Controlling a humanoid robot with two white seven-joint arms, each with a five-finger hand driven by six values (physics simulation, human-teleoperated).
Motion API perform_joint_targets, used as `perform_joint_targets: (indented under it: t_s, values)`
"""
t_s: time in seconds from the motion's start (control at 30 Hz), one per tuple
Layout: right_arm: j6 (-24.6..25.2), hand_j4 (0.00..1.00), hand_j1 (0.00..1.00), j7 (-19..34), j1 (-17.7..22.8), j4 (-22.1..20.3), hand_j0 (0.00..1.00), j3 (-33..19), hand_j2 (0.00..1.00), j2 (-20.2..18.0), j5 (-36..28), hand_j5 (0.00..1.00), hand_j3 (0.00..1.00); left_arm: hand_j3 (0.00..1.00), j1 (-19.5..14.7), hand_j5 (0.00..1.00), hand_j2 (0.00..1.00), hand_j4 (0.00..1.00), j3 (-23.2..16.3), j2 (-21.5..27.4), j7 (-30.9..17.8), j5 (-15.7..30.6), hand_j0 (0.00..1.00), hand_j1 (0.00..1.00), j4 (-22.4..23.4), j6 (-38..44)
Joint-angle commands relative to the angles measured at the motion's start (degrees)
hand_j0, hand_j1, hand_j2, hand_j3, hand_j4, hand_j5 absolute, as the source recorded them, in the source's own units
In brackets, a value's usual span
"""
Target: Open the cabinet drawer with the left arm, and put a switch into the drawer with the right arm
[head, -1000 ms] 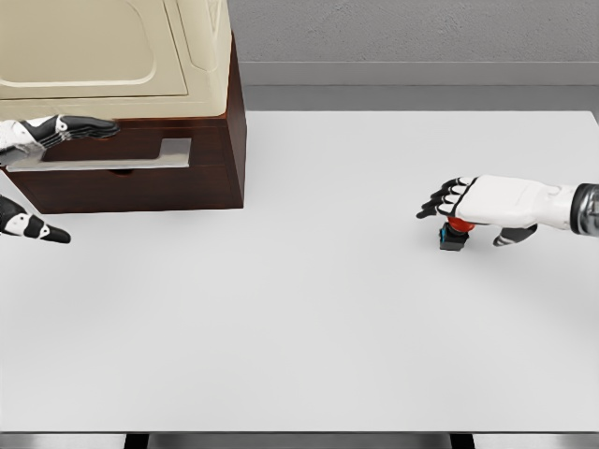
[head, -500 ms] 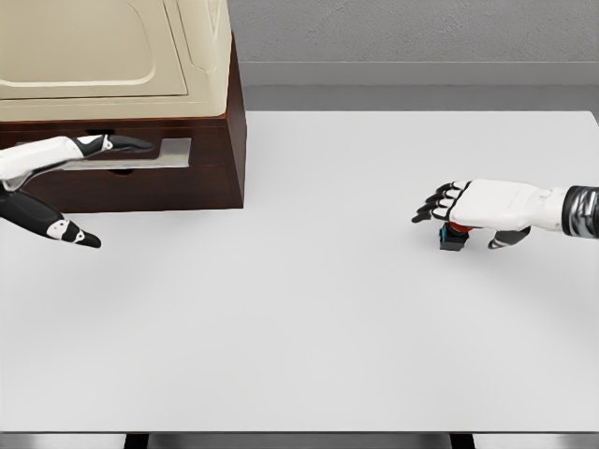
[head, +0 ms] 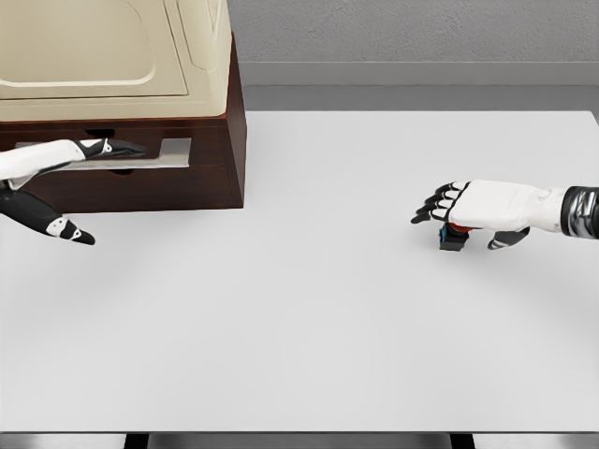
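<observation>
Left hand (head: 51, 182) at 9 o'clock, arm entering from the left edge. Fingers (head: 112, 147) stretched out flat toward 3 o'clock, lying over the drawer's metal handle (head: 154, 155); thumb (head: 58, 227) splayed down toward 4 o'clock, well apart from the fingers. Hand is spread, clamped on nothing. Can't tell if the fingertips touch the handle or just overlap it in view.

Cabinet (head: 140, 112) at 10–11 o'clock: dark brown wood base, cream panelled top. Drawer (head: 178, 173) sits in the brown base, front looks flush with the cabinet, so not pulled out. Handle is a flat grey bar with an upturned end on its right side.

Table (head: 309, 309) is white, fills most of the view; grey wall behind at 12 o'clock.

Switch (head: 454, 238) at 3 o'clock, on the table, well apart from the cabinet: small dark block with blue edge and red top, upright. Right hand (head: 487, 213) sits directly over it, arm coming in from the right edge, palm down, fingers (head: 432, 208) pointing toward 9 o'clock, slightly curled, thumb (head: 505, 239) hanging down at the switch's right. Red top touches or nearly touches the palm; fingers not wrapped round it, no grasp visible.
</observation>
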Motion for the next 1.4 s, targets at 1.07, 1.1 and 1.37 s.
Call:
perform_joint_targets:
  t_s: [1.07,1.1,1.37]
  values:
    - [0.14,1.00,1.00,-0.02,0.00,-0.10,1.00,0.08,1.00,-0.42,-0.24,1.00,1.00,1.00,-0.97,1.00,1.00,1.00,-0.07,-1.26,0.02,-10.21,1.00,1.00,2.04,6.23]
    - [0.14,1.00,1.00,-0.02,0.00,-0.10,1.00,0.08,1.00,-0.50,-0.24,1.00,1.00,1.00,-0.97,1.00,1.00,1.00,-0.07,-1.35,0.02,-11.00,1.00,1.00,2.22,6.23]
    - [0.14,1.00,1.00,-0.02,0.00,-0.10,1.00,-0.01,1.00,-0.68,-0.24,1.00,1.00,1.00,-0.97,1.00,1.00,1.00,-0.77,-2.14,0.02,-12.59,1.00,1.00,2.22,7.73]
